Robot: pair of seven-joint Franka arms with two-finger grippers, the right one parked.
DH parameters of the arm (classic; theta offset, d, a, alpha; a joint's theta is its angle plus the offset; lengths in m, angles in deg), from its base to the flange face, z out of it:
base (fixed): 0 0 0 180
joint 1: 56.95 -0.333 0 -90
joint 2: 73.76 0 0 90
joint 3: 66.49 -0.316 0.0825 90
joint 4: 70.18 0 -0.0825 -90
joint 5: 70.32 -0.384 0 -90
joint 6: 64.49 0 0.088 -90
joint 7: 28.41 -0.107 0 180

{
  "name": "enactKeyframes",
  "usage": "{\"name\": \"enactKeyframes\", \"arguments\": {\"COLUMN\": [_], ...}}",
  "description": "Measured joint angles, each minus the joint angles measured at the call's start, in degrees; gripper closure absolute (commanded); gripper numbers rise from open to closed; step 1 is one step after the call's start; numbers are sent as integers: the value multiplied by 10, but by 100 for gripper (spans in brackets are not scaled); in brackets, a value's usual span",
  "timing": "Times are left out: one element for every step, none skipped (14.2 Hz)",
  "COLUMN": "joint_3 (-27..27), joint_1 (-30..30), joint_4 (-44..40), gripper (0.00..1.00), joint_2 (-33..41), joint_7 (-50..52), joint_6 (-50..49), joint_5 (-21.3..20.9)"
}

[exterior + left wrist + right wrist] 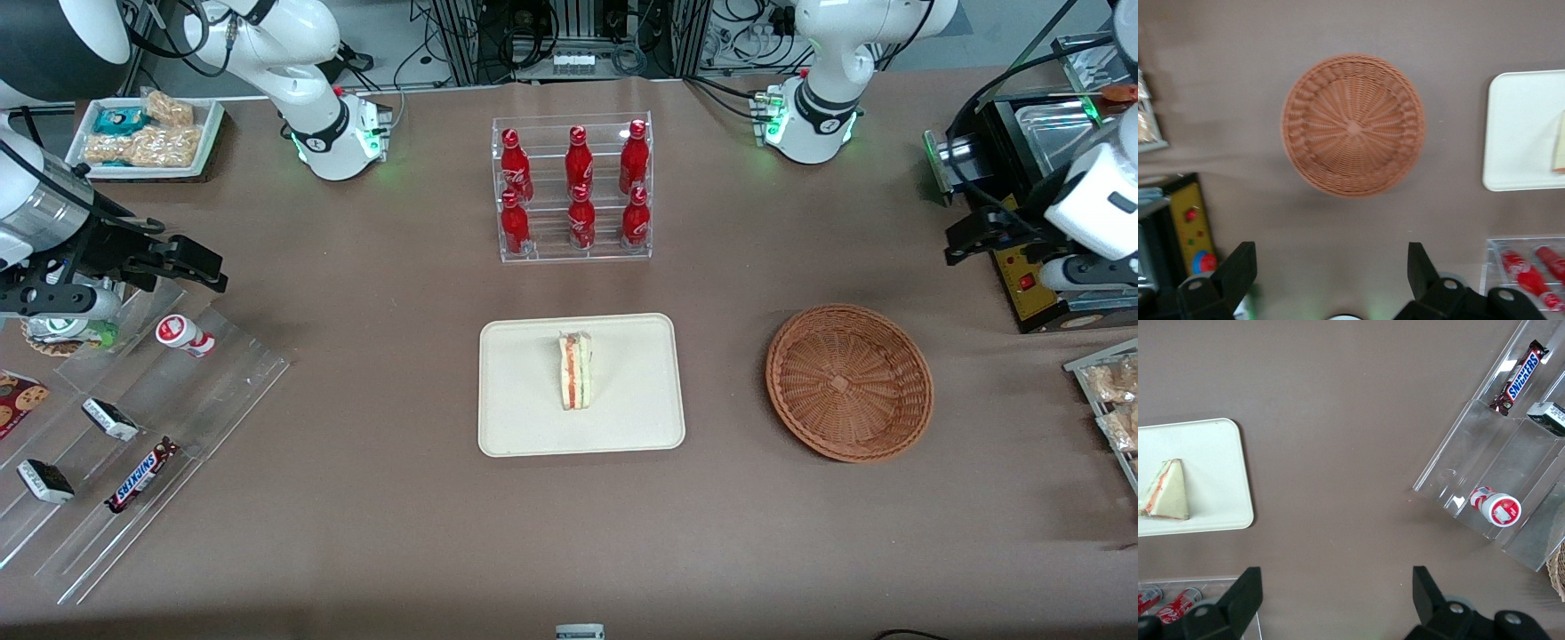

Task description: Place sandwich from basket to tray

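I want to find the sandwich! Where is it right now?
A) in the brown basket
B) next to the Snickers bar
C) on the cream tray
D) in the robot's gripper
C: the sandwich lies on the tray, the basket has nothing in it, and the left gripper is open above the table beside the basket, holding nothing.

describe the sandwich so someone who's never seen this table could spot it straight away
Find the clear rack of red bottles at the table's middle; the cream tray lies nearer the front camera than it, beside the empty wicker basket. The sandwich stands on that tray, a pale bread wedge with orange-red filling, the only food there. The open gripper hangs by the working arm's end.
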State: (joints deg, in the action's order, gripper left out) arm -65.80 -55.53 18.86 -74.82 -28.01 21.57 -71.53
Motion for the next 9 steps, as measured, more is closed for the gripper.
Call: {"name": "enactKeyframes", "arguments": {"joint_3": [-2,-1,-1,-1,-1,0,0,0,0], "joint_1": [1,4,8,11,14,14,14,14,14], "joint_4": [0,0,0,0,0,1,2,4,5], "gripper": [0,0,0,0,0,0,0,0,0], "joint_2": [-2,-3,-4,-5,-5,-5,-6,-7,-7], "joint_7": [-6,-6,-6,-6,-6,-6,-6,-6,-6], "joint_6": [1,1,1,1,1,1,1,1,1], "joint_5": [-9,-12,-12,-12,-12,-12,-12,-12,-12]}}
